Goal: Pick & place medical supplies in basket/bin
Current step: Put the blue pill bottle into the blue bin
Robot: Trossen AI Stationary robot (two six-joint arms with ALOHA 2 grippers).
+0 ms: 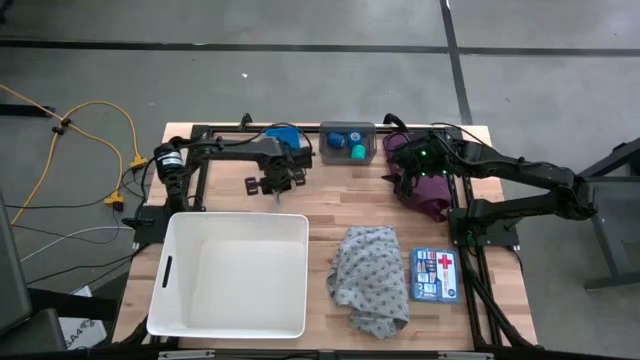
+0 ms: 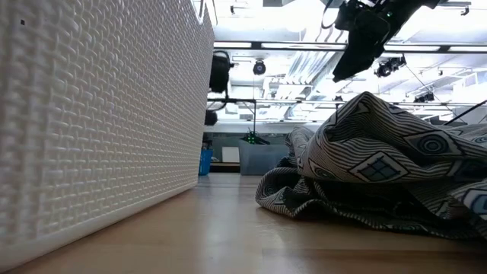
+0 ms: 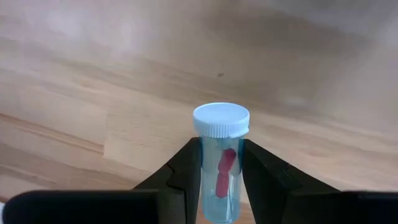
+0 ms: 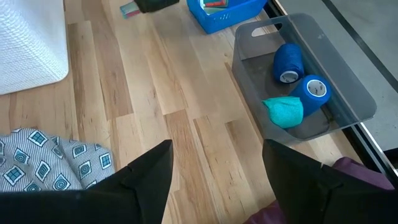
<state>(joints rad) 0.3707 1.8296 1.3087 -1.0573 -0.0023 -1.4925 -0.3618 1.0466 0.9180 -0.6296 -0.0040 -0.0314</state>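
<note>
- Above the desk (image 1: pixel 320 205), behind the basket (image 1: pixel 232 272), left gripper (image 3: pixel 219 177) fingers clamp a white-capped vial (image 3: pixel 221 158) holding red contents.
- Right gripper (image 4: pixel 217 168) fingers spread, above the maroon cloth (image 1: pixel 432 192).
- No readable label.

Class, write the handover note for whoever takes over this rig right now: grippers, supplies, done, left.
Left gripper: shut on a white-capped vial with red contents, above bare table between the blue bin and the white basket.
Right gripper: open, empty, raised near the maroon cloth.
Tape rolls lie in the grey bin; grey patterned cloth beside the basket.
Done: nothing visible in the basket.
Left: everything.
</note>
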